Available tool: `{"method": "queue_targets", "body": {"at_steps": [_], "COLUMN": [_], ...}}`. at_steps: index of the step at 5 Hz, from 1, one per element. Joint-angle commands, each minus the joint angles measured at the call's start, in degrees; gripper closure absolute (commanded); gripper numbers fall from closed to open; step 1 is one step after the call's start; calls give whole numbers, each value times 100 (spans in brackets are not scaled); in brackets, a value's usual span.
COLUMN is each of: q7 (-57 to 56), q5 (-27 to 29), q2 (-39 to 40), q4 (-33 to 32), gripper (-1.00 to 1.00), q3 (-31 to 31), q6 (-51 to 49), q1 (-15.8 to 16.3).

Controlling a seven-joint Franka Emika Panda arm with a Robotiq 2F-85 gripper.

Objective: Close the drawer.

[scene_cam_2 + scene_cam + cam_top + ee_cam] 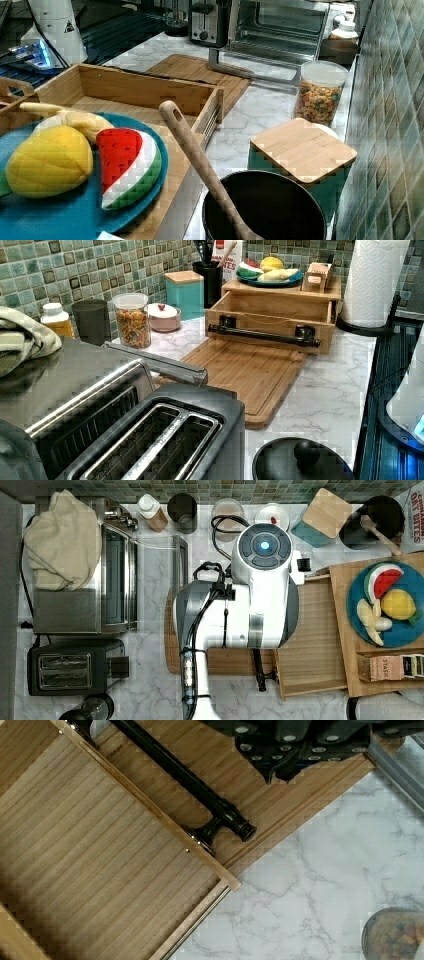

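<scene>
White marble-patterned countertop (150, 680) carries all items. The cutting board (250, 375) lies flat at its centre; the open drawer (272, 315) of the wooden unit sits at the board's far end in the left view. A toaster (75, 667) and toaster oven (85, 585) stand on the top view's left of the board, with a cereal jar (132, 320) and teal canister (186, 292) against the tiled wall.

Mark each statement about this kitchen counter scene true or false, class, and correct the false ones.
1. The drawer is pulled out. True.
2. The drawer's black handle faces the cutting board. True.
3. The drawer holds a banana. False: its bottom is bare; the fruit lies on the blue plate above it.
4. The tool grips the handle. False: in the wrist view the tool is apart from the handle.
5. The pasta jar lies tipped over. False: it stands upright.
</scene>
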Motion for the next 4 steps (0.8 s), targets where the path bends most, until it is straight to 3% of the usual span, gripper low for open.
{"method": "queue_targets", "body": {"at_steps": [1, 2, 3, 4], "q7": [-11, -888, -1614, -1821], "q5": [-20, 121, 200, 91], "q2": [0, -361, -469, -568], "q4": [-23, -718, -983, -1446], "gripper": [100, 100, 100, 100], "q3": [-14, 36, 110, 180], "q6": [2, 466, 533, 1031], "q1": [-14, -46, 13, 168]}}
